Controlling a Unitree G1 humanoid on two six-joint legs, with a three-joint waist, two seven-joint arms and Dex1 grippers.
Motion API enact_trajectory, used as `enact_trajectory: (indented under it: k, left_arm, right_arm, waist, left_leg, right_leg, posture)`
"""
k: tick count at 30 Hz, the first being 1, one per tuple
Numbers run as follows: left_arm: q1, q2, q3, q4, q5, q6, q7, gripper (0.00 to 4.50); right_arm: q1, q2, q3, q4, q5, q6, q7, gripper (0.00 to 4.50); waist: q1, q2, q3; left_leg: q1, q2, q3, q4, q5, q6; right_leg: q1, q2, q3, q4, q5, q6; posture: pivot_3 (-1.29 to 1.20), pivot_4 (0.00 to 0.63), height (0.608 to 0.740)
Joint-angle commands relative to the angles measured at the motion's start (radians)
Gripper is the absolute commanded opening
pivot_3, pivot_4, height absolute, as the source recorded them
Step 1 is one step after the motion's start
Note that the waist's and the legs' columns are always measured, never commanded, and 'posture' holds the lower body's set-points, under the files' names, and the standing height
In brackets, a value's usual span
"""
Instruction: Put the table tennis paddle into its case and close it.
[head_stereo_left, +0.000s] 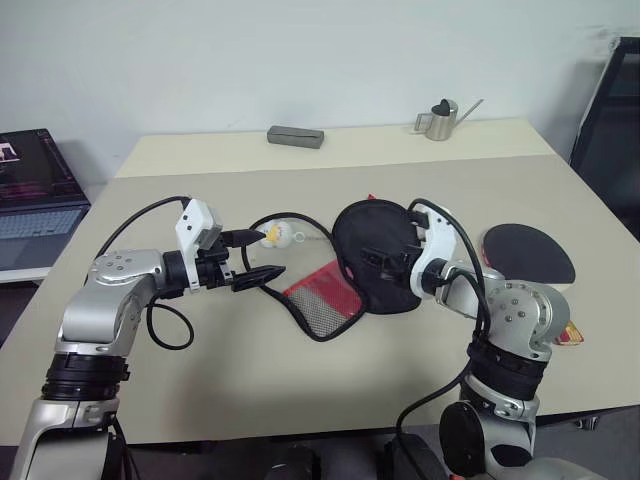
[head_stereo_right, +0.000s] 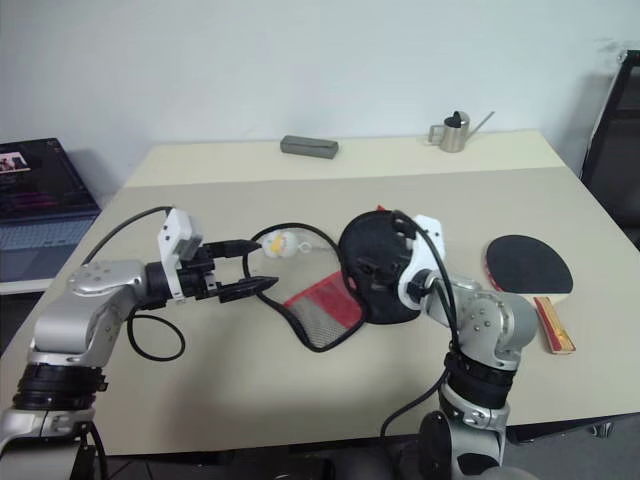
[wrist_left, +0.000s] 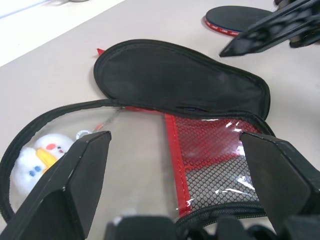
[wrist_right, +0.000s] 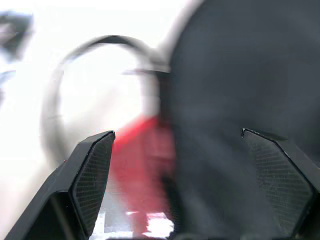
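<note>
Table tennis paddle (head_stereo_right: 528, 264) flat on bench (head_stereo_right: 420, 190), far right, outside the case (head_stereo_right: 345, 280). Case unzipped mid-bench, black flap folded open, plush charm (head_stereo_right: 280, 243) beside it. Right claw (head_stereo_left: 385, 262) spread apart at flap, holding nothing. Left claw (head_stereo_left: 248, 260) apart near zipper rim.

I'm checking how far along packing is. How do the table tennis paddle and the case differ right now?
The table tennis paddle lies flat and apart, beyond the right gripper; the case sits between both grippers, unzipped, its black flap folded open. The paddle is one rigid piece; the case is soft, with a red mesh pocket and a plush charm. Both share a paddle outline and black and red colouring.
</note>
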Motion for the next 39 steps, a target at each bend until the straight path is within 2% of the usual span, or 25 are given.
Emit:
enact_trajectory:
  k: [1, 4, 6, 14, 19, 29, 39]
  left_arm:
    - [0.001, 0.014, 0.031, -0.022, -0.009, -0.008, -0.002, 4.5]
    - [0.005, 0.02, 0.032, -0.025, -0.012, -0.005, -0.01, 4.5]
    - [0.004, 0.023, 0.034, -0.023, -0.012, -0.005, -0.011, 4.5]
    - [0.008, 0.03, 0.019, -0.044, -0.018, 0.002, -0.046, 4.5]
    - [0.007, 0.03, -0.006, -0.066, -0.011, -0.002, -0.075, 4.5]
    - [-0.033, -0.003, -0.061, -0.077, -0.009, -0.011, -0.106, 4.5]
    - [-0.129, -0.041, -0.137, -0.024, 0.016, -0.039, -0.174, 4.5]
  right_arm:
    - [0.038, -0.115, 0.039, -0.029, 0.045, -0.127, 0.135, 4.46]
    - [0.048, -0.271, 0.05, 0.034, 0.052, -0.213, 0.262, 4.46]
    - [0.037, -0.328, 0.044, 0.095, 0.052, -0.25, 0.292, 4.46]
    - [0.101, -0.461, 0.085, 0.108, 0.016, -0.414, 0.344, 4.46]
    - [0.187, -0.541, 0.027, 0.076, 0.06, -0.412, 0.384, 4.46]
    - [0.3, -0.543, -0.214, 0.031, 0.088, -0.43, 0.269, 4.46]
    - [0.554, -0.61, -0.314, -0.03, 0.063, -0.499, 0.271, 4.46]
  waist:
    - [0.004, 0.0, 0.0]
    - [0.004, -0.001, 0.0]
    - [0.005, -0.001, 0.0]
    - [0.006, -0.002, 0.0]
    - [0.019, -0.002, 0.0]
    - [0.034, -0.002, 0.0]
    - [0.041, -0.003, 0.001]
  left_leg:
    - [0.0, 0.0, 0.0, 0.0, 0.0, 0.0]
    - [0.0, 0.001, 0.0, 0.0, 0.0, 0.0]
    - [0.0, 0.001, 0.0, 0.0, 0.0, 0.0]
    - [-0.001, 0.001, 0.0, 0.0, 0.0, 0.0]
    - [-0.001, 0.001, 0.0, 0.0, 0.0, 0.0]
    - [-0.002, 0.001, 0.0, 0.0, 0.0, 0.0]
    - [-0.001, 0.001, 0.002, 0.0, 0.0, 0.001]
  right_leg:
    - [0.0, 0.0, 0.0, -0.001, 0.0, 0.0]
    - [0.0, 0.001, 0.0, 0.0, 0.0, 0.0]
    - [0.0, 0.001, 0.0, 0.0, 0.0, 0.0]
    - [0.0, 0.001, 0.0, -0.001, 0.0, 0.0]
    - [0.001, 0.001, 0.0, -0.003, 0.0, 0.0]
    - [0.001, 0.001, -0.001, -0.004, 0.0, 0.0]
    - [0.002, 0.001, 0.0, -0.004, 0.0, 0.001]
  posture:
    - [0.0, 0.15, 0.74]
    - [0.0, 0.15, 0.74]
    - [0.0, 0.15, 0.74]
    - [0.0, 0.15, 0.74]
    - [0.0, 0.15, 0.74]
    - [0.0, 0.15, 0.74]
    - [0.0, 0.15, 0.74]
